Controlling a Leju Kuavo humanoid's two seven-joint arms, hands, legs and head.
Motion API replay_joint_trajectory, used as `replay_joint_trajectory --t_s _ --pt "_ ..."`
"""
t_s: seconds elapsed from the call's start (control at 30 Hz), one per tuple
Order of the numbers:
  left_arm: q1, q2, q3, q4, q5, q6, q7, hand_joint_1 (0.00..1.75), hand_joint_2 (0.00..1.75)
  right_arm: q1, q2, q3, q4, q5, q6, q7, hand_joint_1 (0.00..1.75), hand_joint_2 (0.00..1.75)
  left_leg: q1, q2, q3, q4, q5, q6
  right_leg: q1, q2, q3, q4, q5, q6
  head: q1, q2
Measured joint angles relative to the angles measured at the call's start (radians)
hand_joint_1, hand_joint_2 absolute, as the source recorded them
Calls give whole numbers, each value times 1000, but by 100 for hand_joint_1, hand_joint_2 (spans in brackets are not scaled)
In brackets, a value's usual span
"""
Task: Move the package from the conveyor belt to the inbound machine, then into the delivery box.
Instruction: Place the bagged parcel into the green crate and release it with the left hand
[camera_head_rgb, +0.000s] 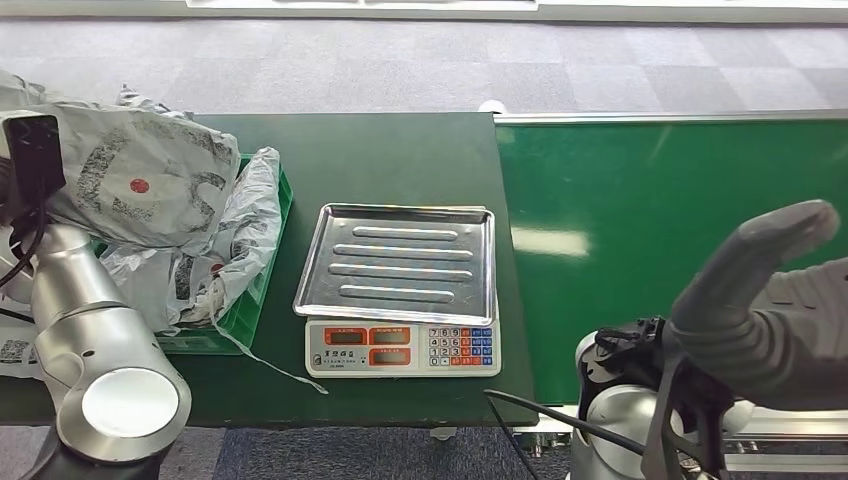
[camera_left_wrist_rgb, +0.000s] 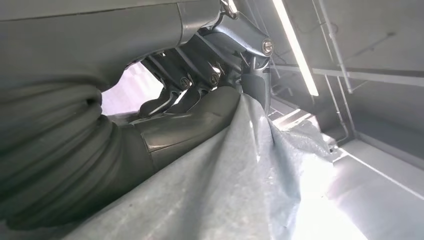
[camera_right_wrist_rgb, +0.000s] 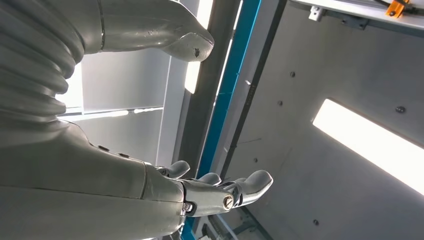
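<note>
A grey plastic package (camera_head_rgb: 140, 180) with a red dot hangs over the green delivery box (camera_head_rgb: 262, 275) at the table's left side. My left hand (camera_left_wrist_rgb: 200, 95) grips its grey film (camera_left_wrist_rgb: 240, 170), thumb and dark fingers pinching a fold. In the head view the picture's left edge cuts off that hand. The scale (camera_head_rgb: 400, 345) with its bare silver tray (camera_head_rgb: 400, 255) stands mid-table. My right hand (camera_head_rgb: 770, 290) is raised at the lower right by the green conveyor belt (camera_head_rgb: 680, 200), fingers (camera_right_wrist_rgb: 250, 182) spread and holding nothing.
Other crumpled grey bags (camera_head_rgb: 235, 240) lie in the green box, one draped over its rim. My left arm's silver elbow (camera_head_rgb: 110, 390) stands at the table's front left corner. A dark cable (camera_head_rgb: 540, 415) runs by the right arm's base.
</note>
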Motion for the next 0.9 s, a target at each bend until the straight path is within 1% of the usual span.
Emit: replay_joint_trajectory --t_s 0.07,0.1,0.2,0.27,0.37,0.5,0.67,0.73,0.8,0.87,0.9 --pt "-7 0 44 3 -59 0 15 31 175 1 0 -3 -2 2 0 0 0 175 0 1 0 0 0 0 0 0 0 0 0 0 0 0" --pt "-11 1 67 6 -95 0 35 0 131 2 0 -5 -5 4 0 0 0 175 0 1 0 0 0 0 -1 1 0 0 0 0 0 0" --pt "-15 7 103 35 -201 0 132 0 0 7 -1 -14 -17 11 0 0 0 175 -1 1 0 0 0 0 0 0 -1 0 0 0 0 0" --pt "-16 11 100 73 -246 0 192 0 0 10 -2 -22 -25 17 0 0 0 175 -1 0 0 0 0 0 0 0 -1 0 0 0 0 0" --pt "-19 21 67 160 -265 0 239 0 0 14 -2 -35 -38 21 0 0 0 175 -1 0 0 0 0 0 0 -1 0 0 0 0 0 0" --pt "-28 28 2 251 -247 0 257 0 0 17 -2 -46 -50 22 0 0 0 175 -1 2 0 0 0 0 0 1 -1 0 2 -1 0 0" --pt "-34 40 -52 315 -212 0 266 0 0 19 -3 -55 -55 20 0 0 0 175 -1 2 0 0 0 0 0 1 -1 0 2 -2 0 0" --pt "-34 43 -67 327 -186 0 252 0 0 19 -3 -57 -55 18 0 0 0 175 -1 2 0 0 0 0 0 1 -1 0 2 -2 0 0" --pt "-33 44 -78 328 -128 0 209 0 0 19 -4 -59 -55 14 0 0 0 175 0 2 0 0 0 -1 0 2 -2 0 2 -2 0 0" --pt "-30 41 -90 313 -8 0 121 0 0 20 -4 -60 -55 9 0 0 0 175 0 2 0 0 0 -1 0 2 -2 0 2 -2 0 0" --pt "-25 37 -101 295 84 0 69 0 0 20 -4 -60 -55 5 0 0 0 175 0 2 0 0 0 -1 0 2 -1 0 2 -2 0 0"
